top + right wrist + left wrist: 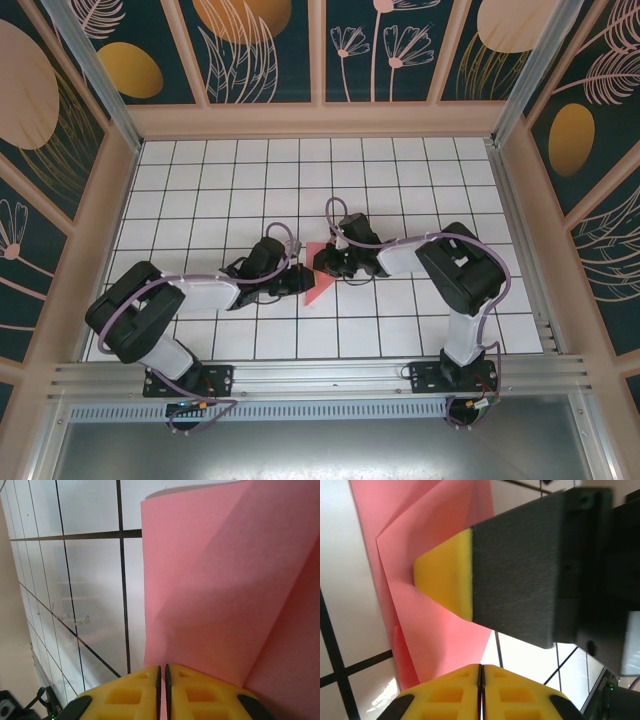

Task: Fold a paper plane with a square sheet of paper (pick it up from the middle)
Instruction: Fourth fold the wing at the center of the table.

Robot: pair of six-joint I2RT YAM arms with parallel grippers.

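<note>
The square sheet of paper (319, 287) is a salmon-pink, creased, pointed shape in the middle of the grid table, between my two grippers. My right gripper (333, 264) comes at it from the right. In the right wrist view that gripper (161, 669) is shut on the paper's edge, and the pink sheet (225, 590) rises up in front of it. One of its fingers (442, 577), with a yellow tip, rests on the folded paper (427, 630) in the left wrist view. My left gripper (299, 281) (481, 666) is slightly open near the paper's lower corner, with no pink showing between its pads.
The white grid table (400, 180) has patterned walls (250, 50) on three sides. An aluminium rail (320, 375) runs along the near edge by the arm bases. Both arms reach inward and nearly meet at the table's middle.
</note>
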